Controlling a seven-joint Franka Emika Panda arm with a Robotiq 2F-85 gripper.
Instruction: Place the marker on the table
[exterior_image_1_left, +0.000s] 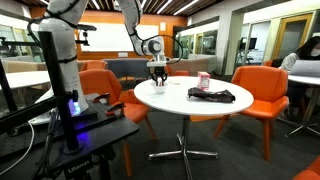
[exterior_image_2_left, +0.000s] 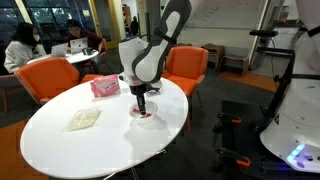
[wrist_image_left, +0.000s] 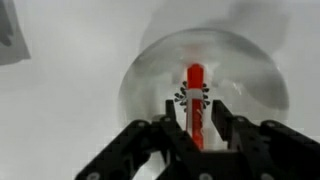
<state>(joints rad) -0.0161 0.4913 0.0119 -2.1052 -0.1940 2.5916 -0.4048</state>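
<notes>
Round white table (exterior_image_2_left: 60, 145) ringed by orange chairs (exterior_image_1_left: 262, 85) in an open office; the gripper (exterior_image_2_left: 143, 109) stands low over a clear glass dish (wrist_image_left: 250, 90), jaws closing on the red marker (wrist_image_left: 196, 95), which is upright inside it, near a pink cup (exterior_image_1_left: 204, 80)

arm (exterior_image_2_left: 170, 25): smooth rounded white shells with dark grey bands and panels at the joints, in both exterior views.
wrist housing (exterior_image_2_left: 135, 60), just above the gripper: bulky and rounded, white, with a dark band across it.
gripper (exterior_image_2_left: 144, 110): black, compact, narrower than the wrist housing above it.
fingers (wrist_image_left: 232, 128): matte black, angular linkage bars, one on each side in the wrist view.
base column (exterior_image_1_left: 62, 55), at the arm's far end from the gripper: thick, white, cylindrical.
light (exterior_image_1_left: 72, 104): small blue glow low on the base column.
cables, screws, markings: too small to tell.
</notes>
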